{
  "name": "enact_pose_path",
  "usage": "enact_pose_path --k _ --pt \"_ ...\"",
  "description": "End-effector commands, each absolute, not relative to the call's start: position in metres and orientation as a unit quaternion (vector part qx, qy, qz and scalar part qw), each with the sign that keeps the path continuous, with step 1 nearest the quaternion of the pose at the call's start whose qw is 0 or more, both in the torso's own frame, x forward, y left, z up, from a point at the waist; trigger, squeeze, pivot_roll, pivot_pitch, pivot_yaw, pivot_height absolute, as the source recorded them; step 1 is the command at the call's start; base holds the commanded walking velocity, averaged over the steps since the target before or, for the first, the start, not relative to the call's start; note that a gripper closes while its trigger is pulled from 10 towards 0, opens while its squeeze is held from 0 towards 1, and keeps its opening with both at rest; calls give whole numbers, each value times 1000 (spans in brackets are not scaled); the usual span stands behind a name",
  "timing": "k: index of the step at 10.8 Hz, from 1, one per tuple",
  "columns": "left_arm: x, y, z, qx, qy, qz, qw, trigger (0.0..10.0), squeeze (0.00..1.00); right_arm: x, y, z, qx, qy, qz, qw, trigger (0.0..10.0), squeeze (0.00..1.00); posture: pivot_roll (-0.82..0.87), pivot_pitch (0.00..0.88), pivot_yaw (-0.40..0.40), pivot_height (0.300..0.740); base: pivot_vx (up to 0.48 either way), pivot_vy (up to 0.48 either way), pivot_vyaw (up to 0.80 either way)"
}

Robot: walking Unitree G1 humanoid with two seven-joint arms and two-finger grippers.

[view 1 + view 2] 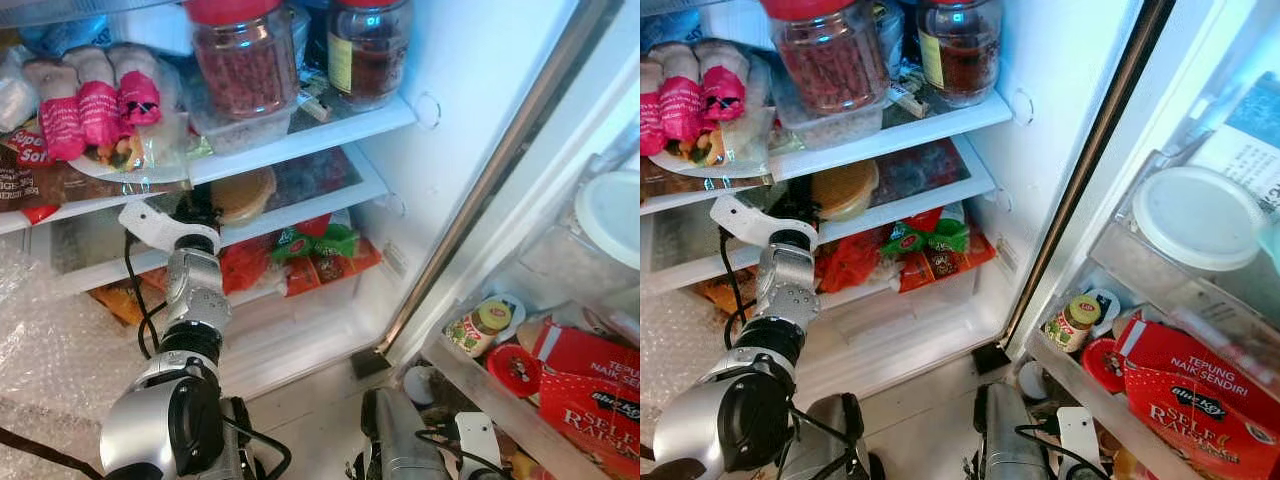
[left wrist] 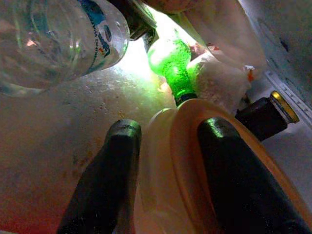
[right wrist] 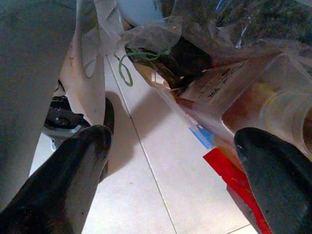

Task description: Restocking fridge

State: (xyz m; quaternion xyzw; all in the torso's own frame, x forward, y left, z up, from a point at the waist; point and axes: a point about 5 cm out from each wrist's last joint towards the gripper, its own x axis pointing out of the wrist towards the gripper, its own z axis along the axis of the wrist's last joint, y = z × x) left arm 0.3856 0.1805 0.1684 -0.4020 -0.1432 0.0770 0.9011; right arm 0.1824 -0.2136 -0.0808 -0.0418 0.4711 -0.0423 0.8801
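Reaching into the open fridge, my left pincer [image 2: 165, 161] is clamped on a flat, round tub [image 2: 195, 170] of pale orange plastic, one black finger on each side of its rim. From the head views the tub [image 1: 243, 194] sits on the middle glass shelf [image 1: 370, 185], so I judge this item nearly placed, with only the letting go left. Behind it lie a clear, ribbed water bottle [image 2: 53, 39], a glossy green bottle [image 2: 170, 61] and a dark bottle with a gold cap [image 2: 268, 114]; the glare back there is strong, so what else lies there I cannot quite tell.

The shelves above already hold two red-lidded glass jars [image 1: 243, 60] and crinkly pink-labelled packets [image 1: 90, 110]. The door bin [image 1: 1110, 400] carries a red cardboard carton [image 1: 1200, 390] and a small jar.

My right pincer [image 3: 175, 170] hangs low, fingers spread wide and holding nothing, above pale floor tiles [image 3: 146, 185] beside plastic bags [image 3: 204, 53] of groceries, so I judge more stock is waiting.
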Motion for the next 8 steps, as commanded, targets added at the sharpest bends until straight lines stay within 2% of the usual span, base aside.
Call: enact_pose_path --k 1,3,5,7,8 --pt "383 180 156 -398 -120 86 905 10000 949 177 -208 -84 -38 479 -33 876 10000 0 -110 196 2 594 0 0 0" --pt "384 180 158 -400 -124 85 904 10000 910 177 -208 -84 -37 479 -32 877 10000 0 -110 197 3 594 0 0 0" --pt "384 179 162 -405 -137 77 901 10000 675 177 -208 -84 -37 479 -33 877 10000 0 -110 199 4 594 0 0 0" --pt "382 178 163 -407 -146 69 899 10000 675 177 -208 -84 -37 479 -32 877 10000 0 -104 198 5 594 0 0 0" --pt "380 177 162 -409 -146 68 898 10000 631 177 -208 -84 -37 479 -32 877 10000 0 -107 198 5 594 0 0 0"
